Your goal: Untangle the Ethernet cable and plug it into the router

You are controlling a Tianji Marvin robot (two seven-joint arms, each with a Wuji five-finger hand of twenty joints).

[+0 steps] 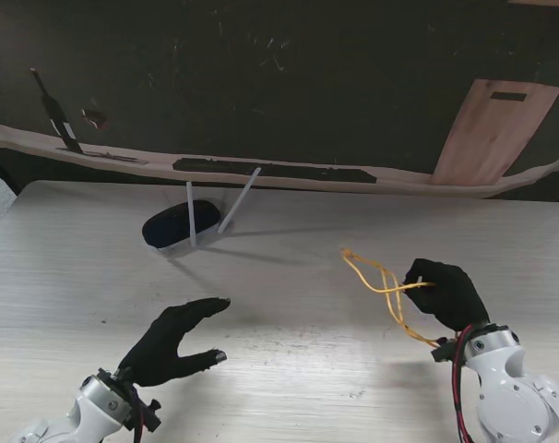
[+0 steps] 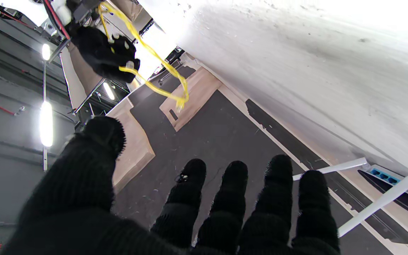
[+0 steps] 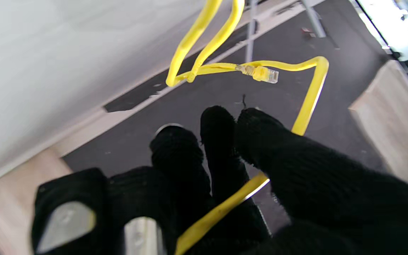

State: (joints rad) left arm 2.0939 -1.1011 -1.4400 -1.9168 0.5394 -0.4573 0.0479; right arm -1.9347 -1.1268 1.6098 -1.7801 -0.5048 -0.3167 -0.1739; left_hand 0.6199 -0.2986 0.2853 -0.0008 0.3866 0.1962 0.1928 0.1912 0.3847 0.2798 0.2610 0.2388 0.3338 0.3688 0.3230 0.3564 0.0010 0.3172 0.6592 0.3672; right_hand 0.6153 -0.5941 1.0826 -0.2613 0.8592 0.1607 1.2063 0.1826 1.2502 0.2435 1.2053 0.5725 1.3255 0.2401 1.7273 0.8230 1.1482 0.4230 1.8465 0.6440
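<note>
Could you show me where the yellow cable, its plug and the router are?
yellow cable (image 1: 383,281): stand view, on the crossing loops.
plug (image 3: 266,74): right wrist view, on the clear connector tip.
router (image 1: 169,226): stand view, on its dark body.

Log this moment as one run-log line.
right hand: shut on yellow Ethernet cable, lifted | left hand: open, empty | router: unplugged, far left | stage: untangling

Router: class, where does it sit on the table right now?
In the stand view, the router sits left of centre, far from me, beyond the left robot hand.
</note>
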